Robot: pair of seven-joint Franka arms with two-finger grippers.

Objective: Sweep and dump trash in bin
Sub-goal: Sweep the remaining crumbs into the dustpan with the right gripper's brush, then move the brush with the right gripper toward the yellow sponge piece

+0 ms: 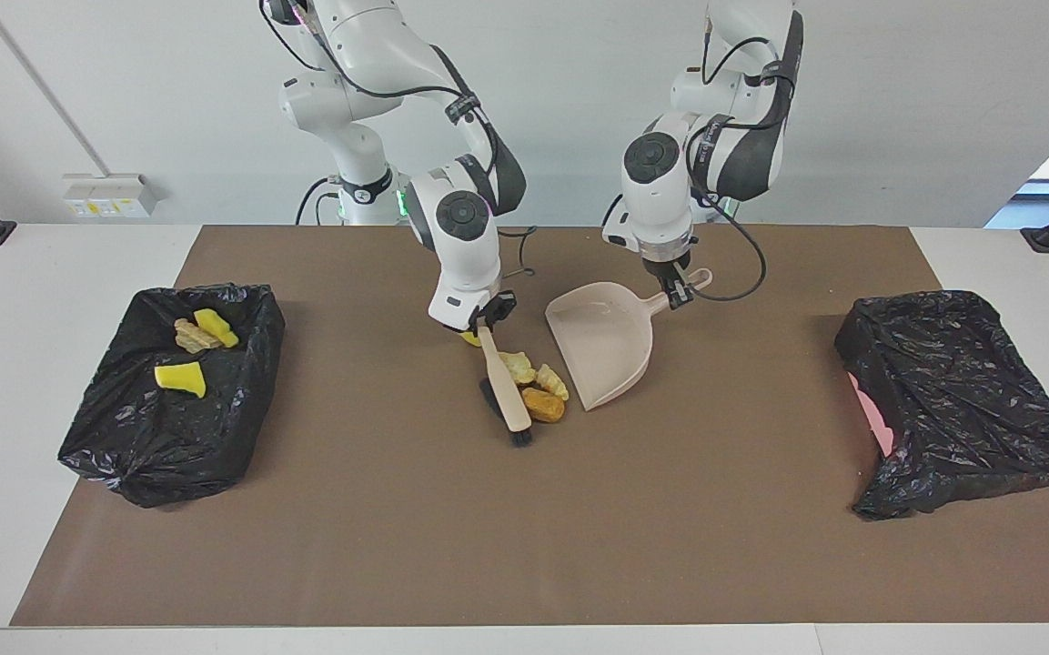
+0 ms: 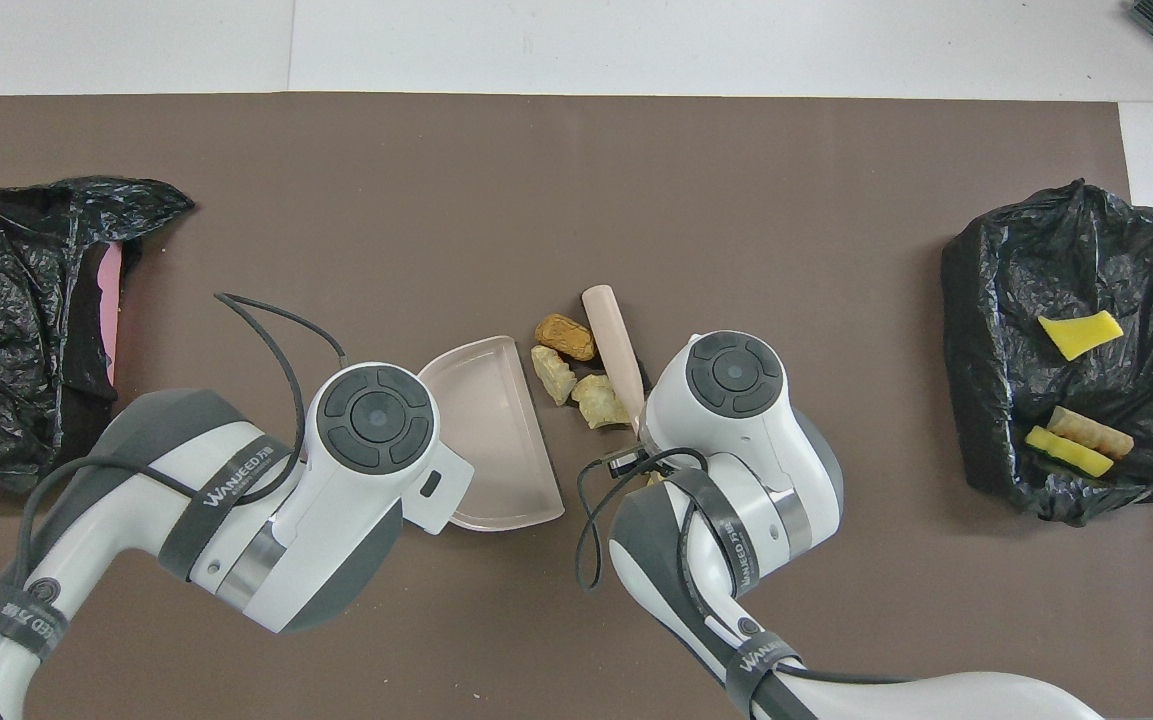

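Observation:
A small pile of trash lies mid-mat: an orange-brown lump [image 1: 543, 405] [image 2: 565, 336] and two tan chunks [image 1: 518, 367] [image 2: 599, 400]. A yellow scrap [image 1: 469, 338] peeks out under my right gripper. My right gripper [image 1: 485, 320] is shut on the beige brush [image 1: 504, 382] [image 2: 614, 345], whose black bristles touch the mat beside the pile. My left gripper [image 1: 677, 293] is shut on the handle of the beige dustpan [image 1: 606, 346] [image 2: 491, 440], whose open mouth faces the pile from the left arm's end. The pan is empty.
A black-bagged bin [image 1: 169, 455] [image 2: 996, 300] at the right arm's end holds two yellow pieces and a tan one. A second black-bagged bin [image 1: 961, 391] [image 2: 16, 320] with a pink edge stands at the left arm's end.

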